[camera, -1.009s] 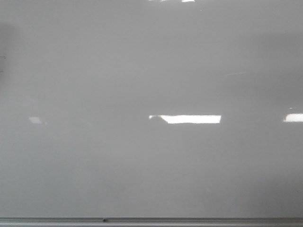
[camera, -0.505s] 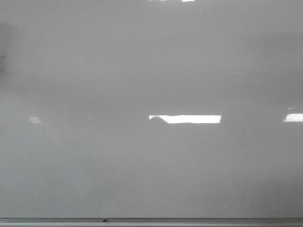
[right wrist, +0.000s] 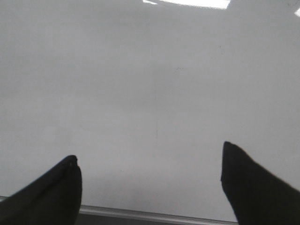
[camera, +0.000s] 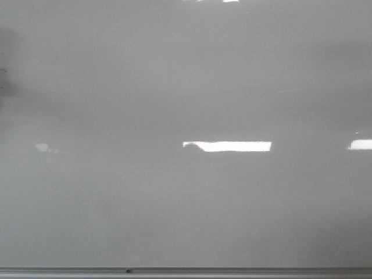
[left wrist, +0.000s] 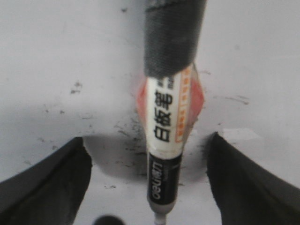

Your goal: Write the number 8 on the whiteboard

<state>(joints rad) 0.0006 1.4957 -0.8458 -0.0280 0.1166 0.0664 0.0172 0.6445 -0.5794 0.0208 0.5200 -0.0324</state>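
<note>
The whiteboard (camera: pixel 186 203) fills the front view, glossy and pale grey, with no number 8 and no gripper in sight. In the left wrist view my left gripper (left wrist: pixel 148 139) is open. A whiteboard marker (left wrist: pixel 165 126) with a white and orange label, a black section and grey tape on its back end lies between the fingers, with a clear gap on each side. Its tip points away from the camera. My right gripper (right wrist: pixel 149 152) is open and empty over bare board (right wrist: pixel 150 84).
A thin grey metal edge strip (camera: pixel 232 271) runs along the board's near edge and also shows in the right wrist view (right wrist: pixel 154 215). Bright light glares (camera: pixel 229 146) sit on the board. Black marker smudges (left wrist: pixel 126 131) dot the surface round the marker.
</note>
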